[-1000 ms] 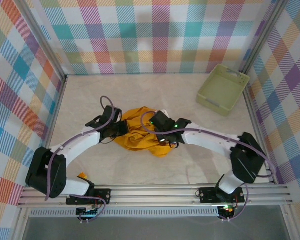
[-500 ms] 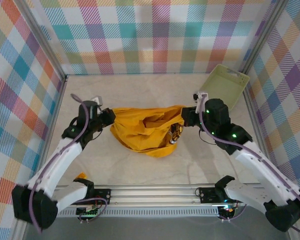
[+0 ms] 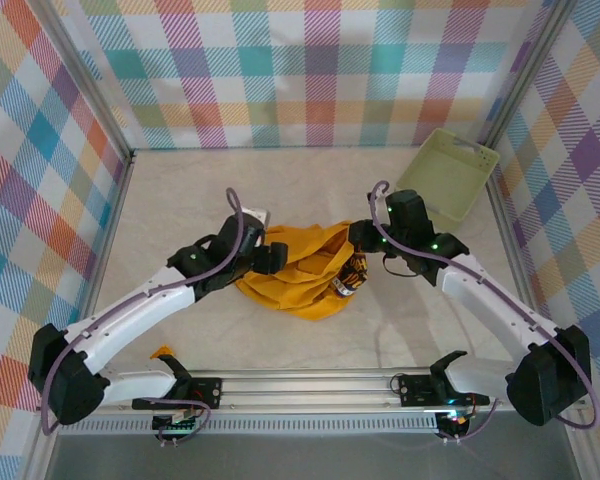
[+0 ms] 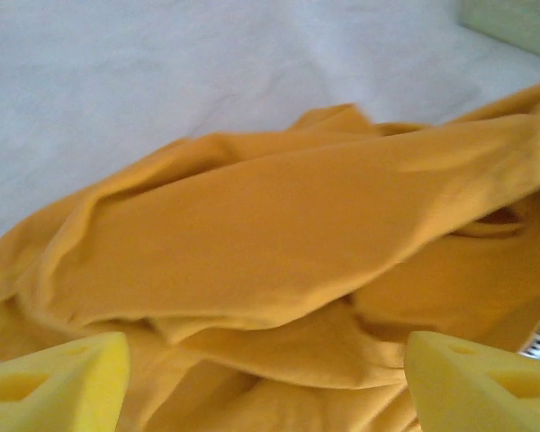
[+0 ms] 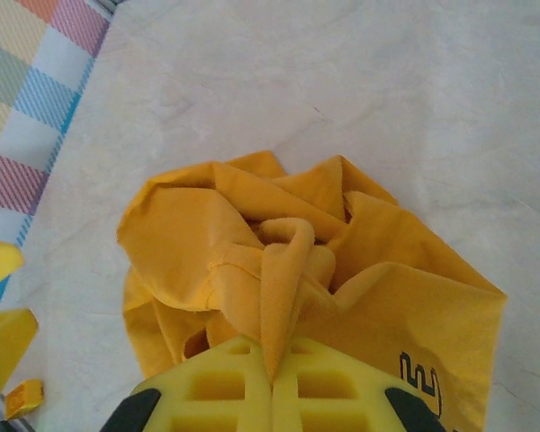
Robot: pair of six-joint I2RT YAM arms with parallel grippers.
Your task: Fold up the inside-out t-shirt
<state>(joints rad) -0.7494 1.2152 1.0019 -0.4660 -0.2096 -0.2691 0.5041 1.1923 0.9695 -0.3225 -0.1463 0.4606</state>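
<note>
Right fingers [image 5: 225, 382] pinch a t-shirt [image 3: 300, 282] ridge at three o'clock, anchoring the bundle; left fingers [image 4: 58, 373] apart over nine o'clock folds, I reckon seeking a grip.

Both arms reach forward, elbows bent inward. The left gripper [image 3: 267, 256] has its fingers [image 4: 63, 373] spread wide; the right gripper [image 3: 358, 238] pinches a fold of the t-shirt [image 5: 279, 261].

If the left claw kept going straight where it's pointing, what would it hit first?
The inside-out t-shirt: its bunched orange folds lie right ahead of the open left gripper, seemingly close, though depth is hard to judge.
</note>
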